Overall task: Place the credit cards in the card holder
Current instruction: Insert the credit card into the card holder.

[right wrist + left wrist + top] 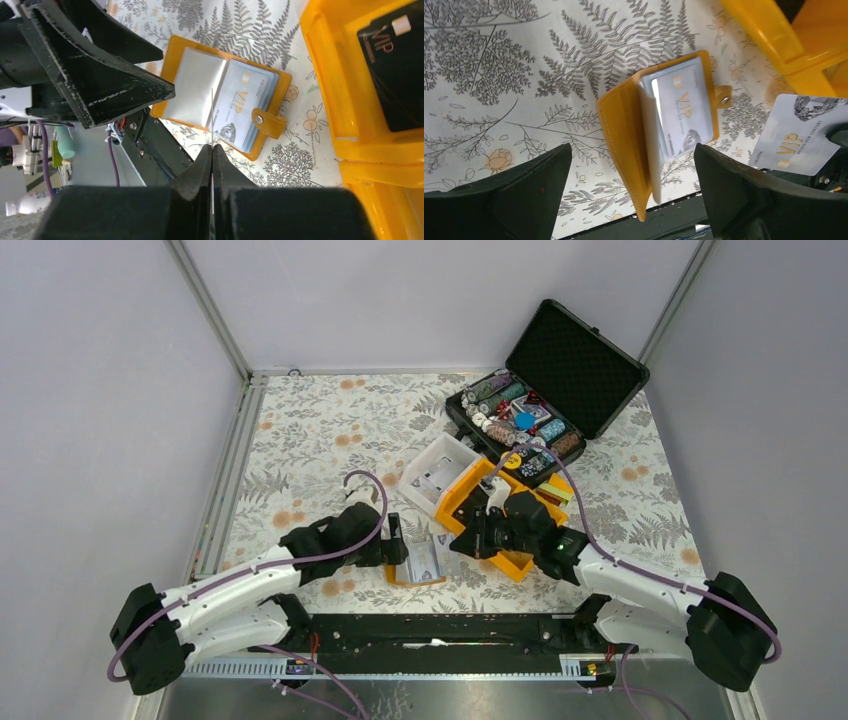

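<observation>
The card holder (pixel 621 125) has a matt orange, leather-like cover, a small shiny metal snap (pixel 725 100) and pale, translucent plastic sleeves (pixel 192 85) with a soft sheen. A credit card (pixel 796 132) is smooth pale plastic with metallic gold lettering. The orange bin (pixel 774 30) is smooth, glossy plastic. The worktop (pixel 499 100) looks matt and fern-printed. The left tool (pixel 633 150) has matt black plastic fingers (pixel 115 85), scuffed pale along the edges.

Orange bin (pixel 458 498) crowds card holder (pixel 421 563) right side
</observation>
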